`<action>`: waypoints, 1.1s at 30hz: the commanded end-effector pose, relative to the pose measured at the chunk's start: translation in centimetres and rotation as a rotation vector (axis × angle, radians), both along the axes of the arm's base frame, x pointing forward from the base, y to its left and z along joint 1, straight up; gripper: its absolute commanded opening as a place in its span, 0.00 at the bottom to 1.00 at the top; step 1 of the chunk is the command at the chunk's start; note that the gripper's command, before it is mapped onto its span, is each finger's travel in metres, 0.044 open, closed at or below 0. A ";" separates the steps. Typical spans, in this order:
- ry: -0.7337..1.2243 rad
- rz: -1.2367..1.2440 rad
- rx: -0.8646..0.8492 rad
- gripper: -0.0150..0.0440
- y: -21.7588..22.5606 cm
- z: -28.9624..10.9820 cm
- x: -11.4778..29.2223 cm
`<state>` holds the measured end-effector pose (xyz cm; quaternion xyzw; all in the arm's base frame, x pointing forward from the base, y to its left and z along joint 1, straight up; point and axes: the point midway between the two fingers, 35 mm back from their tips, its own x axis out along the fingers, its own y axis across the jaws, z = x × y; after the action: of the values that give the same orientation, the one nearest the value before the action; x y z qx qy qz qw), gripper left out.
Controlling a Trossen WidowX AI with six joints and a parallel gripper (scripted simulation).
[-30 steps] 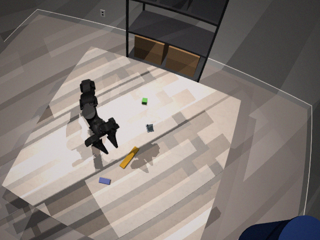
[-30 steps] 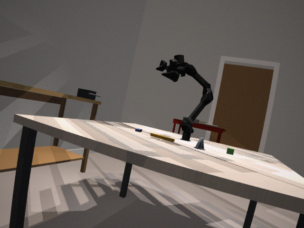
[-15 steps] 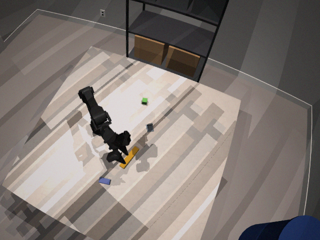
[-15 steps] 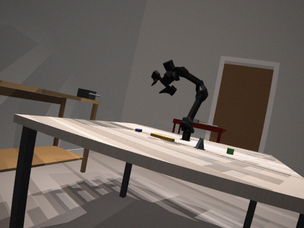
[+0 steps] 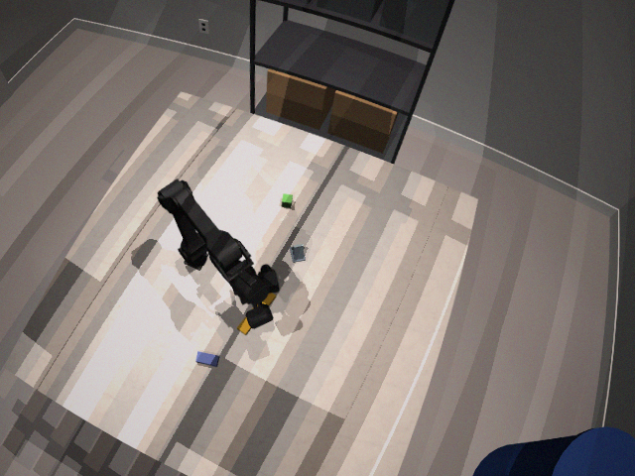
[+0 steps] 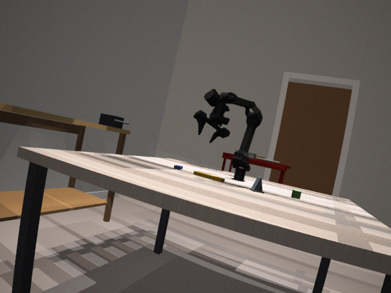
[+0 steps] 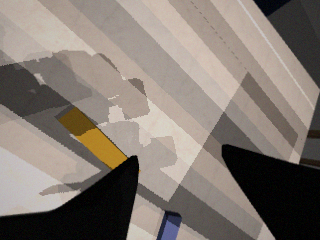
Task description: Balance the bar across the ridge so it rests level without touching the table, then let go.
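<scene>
A plain workshop or storeroom: grey walls, a brown door [image 6: 311,135], a dark metal shelf rack [image 5: 348,71] holding 2 cardboard boxes [image 5: 330,110], a wooden workbench [image 6: 57,122], a small red table [image 6: 255,162] and a blue barrel [image 5: 559,455].
</scene>
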<state>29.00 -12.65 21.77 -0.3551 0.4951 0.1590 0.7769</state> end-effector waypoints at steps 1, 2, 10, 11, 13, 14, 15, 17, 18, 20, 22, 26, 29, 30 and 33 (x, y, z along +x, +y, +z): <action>0.134 0.131 -0.011 0.79 1.8 -3.1 -0.2; 0.161 0.163 -0.014 0.79 2.2 -3.7 -0.3; 0.379 0.435 -0.036 0.79 5.3 -8.2 -1.3; 0.406 0.470 -0.039 0.79 5.7 -8.8 -1.5; 0.454 0.534 -0.043 0.79 6.4 -9.6 -1.9; 0.467 0.551 -0.044 0.79 6.6 -9.9 -2.1; 0.472 0.557 -0.044 0.79 6.6 -9.9 -2.1; 0.472 0.557 -0.044 0.79 6.6 -9.9 -2.1; 0.472 0.557 -0.044 0.79 6.6 -9.9 -2.1; 0.472 0.557 -0.044 0.79 6.6 -9.9 -2.1; 0.472 0.557 -0.044 0.79 6.6 -9.9 -2.1; 0.472 0.557 -0.044 0.79 6.6 -10.6 -2.0; 0.472 0.557 -0.044 0.79 6.6 -12.1 -1.9; 0.472 0.557 -0.044 0.79 6.6 -12.7 -1.9; 0.472 0.557 -0.044 0.79 6.6 -14.3 -2.0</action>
<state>27.36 -6.09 9.55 -0.4485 0.5443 0.4266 0.5662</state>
